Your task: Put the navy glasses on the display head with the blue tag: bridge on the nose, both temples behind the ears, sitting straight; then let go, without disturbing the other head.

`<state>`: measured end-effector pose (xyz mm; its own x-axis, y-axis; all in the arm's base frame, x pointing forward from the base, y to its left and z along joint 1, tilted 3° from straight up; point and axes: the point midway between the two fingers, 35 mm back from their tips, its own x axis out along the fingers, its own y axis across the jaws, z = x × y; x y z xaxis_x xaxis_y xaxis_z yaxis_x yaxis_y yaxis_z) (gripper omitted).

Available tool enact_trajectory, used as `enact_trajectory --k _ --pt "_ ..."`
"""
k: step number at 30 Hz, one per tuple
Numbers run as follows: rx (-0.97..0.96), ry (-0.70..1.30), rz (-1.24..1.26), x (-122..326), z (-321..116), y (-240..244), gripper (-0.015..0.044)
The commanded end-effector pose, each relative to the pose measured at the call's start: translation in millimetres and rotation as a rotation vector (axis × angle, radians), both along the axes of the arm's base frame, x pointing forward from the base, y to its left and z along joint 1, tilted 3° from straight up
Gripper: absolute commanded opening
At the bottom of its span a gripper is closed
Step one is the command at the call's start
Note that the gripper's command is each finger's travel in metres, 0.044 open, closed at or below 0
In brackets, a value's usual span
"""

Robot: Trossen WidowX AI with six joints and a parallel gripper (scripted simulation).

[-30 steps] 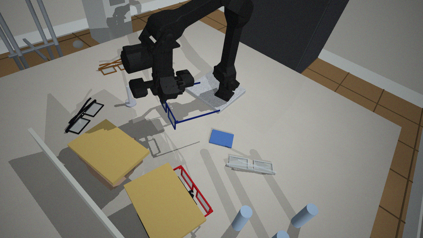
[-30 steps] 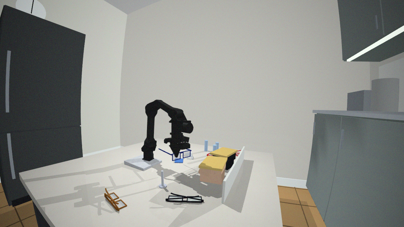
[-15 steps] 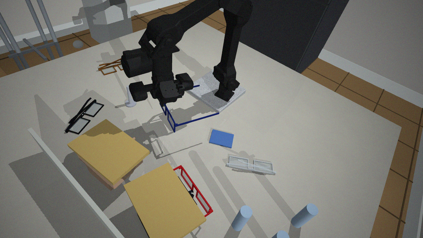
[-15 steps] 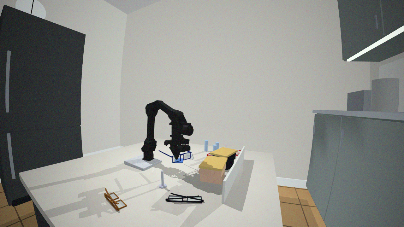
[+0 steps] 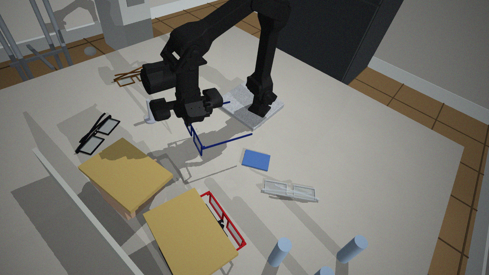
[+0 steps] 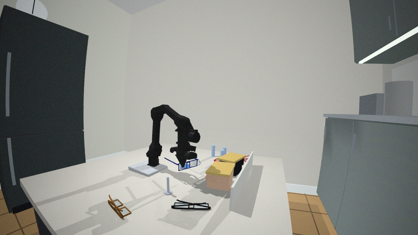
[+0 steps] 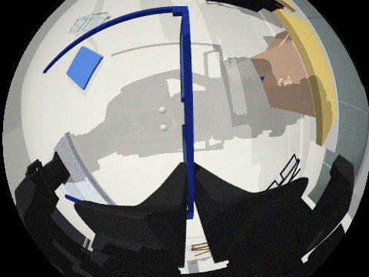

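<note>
My gripper (image 5: 188,124) (image 6: 183,165) (image 7: 187,167) is shut on one end of the navy glasses' front frame. The navy glasses (image 5: 227,140) (image 6: 171,160) (image 7: 187,77) hang above the table, temples unfolded and pointing toward the arm's base, away from the heads. The tan head (image 6: 219,181) (image 7: 294,65) has a yellow slab (image 5: 125,174) (image 6: 220,168) (image 7: 327,77) on top; a small blue mark (image 7: 262,78) shows at its edge in the wrist view. The glasses are apart from it. The other, black head (image 6: 239,167) (image 7: 246,3) has a yellow slab too and wears red glasses (image 5: 225,219).
A pale upright panel (image 5: 81,208) (image 6: 241,184) stands behind the heads. A blue block (image 5: 255,160) (image 7: 84,68), clear glasses (image 5: 290,191), black glasses (image 5: 92,138) (image 6: 190,206), brown glasses (image 6: 119,208), a small post (image 5: 149,111) (image 6: 167,185) and several light-blue cylinders (image 5: 280,252) stand or lie around.
</note>
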<state>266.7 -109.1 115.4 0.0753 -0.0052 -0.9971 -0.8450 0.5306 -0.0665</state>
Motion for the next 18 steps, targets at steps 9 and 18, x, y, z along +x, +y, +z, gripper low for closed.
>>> enact_trajectory --k 9,18 --pt "0.0 0.005 -0.004 0 -11 0 0.0" --pt "0.0 0.005 -0.004 0 -19 0 0.0"
